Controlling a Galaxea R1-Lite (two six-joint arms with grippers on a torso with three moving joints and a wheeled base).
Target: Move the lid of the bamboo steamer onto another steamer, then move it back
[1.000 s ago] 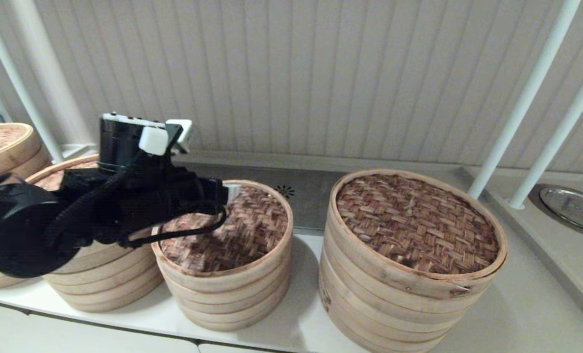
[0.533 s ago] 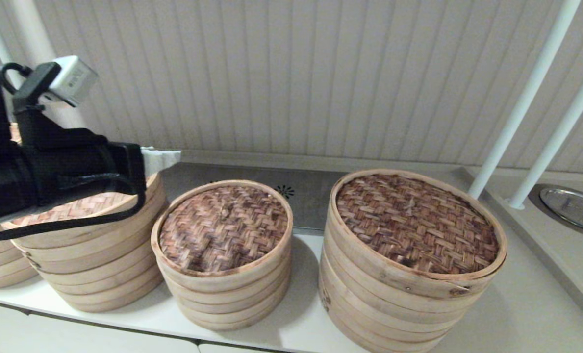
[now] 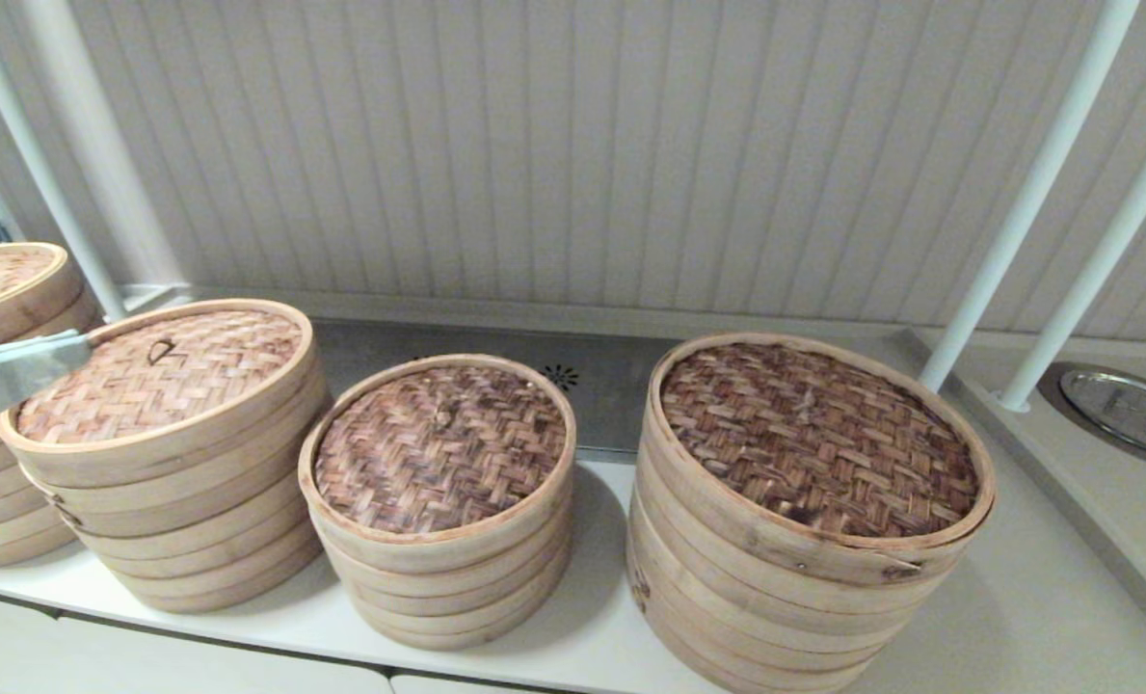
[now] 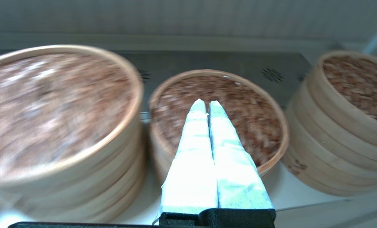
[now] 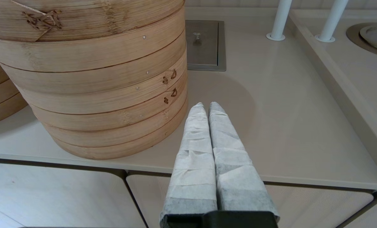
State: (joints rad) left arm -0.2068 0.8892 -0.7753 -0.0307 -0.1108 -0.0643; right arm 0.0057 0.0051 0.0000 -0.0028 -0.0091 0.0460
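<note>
The left gripper [image 4: 206, 106], fingers pressed together and holding nothing, sat nearest, the small round reddish-brown woven bamboo steamer lid [image 3: 439, 447] just ahead, seated on its narrow stack. The tan-topped medium steamer [image 3: 158, 374] stood beside it on the pale desk [image 3: 1016, 617]. The right gripper [image 5: 206, 107] was likewise closed and empty.

Each gripper carries 2 long tapered fingers wrapped in pale, creased tape — the left gripper [image 4: 206, 106] and the right gripper [image 5: 206, 107] look alike. Both finger pairs spring from a black, matte, finely textured base block.
</note>
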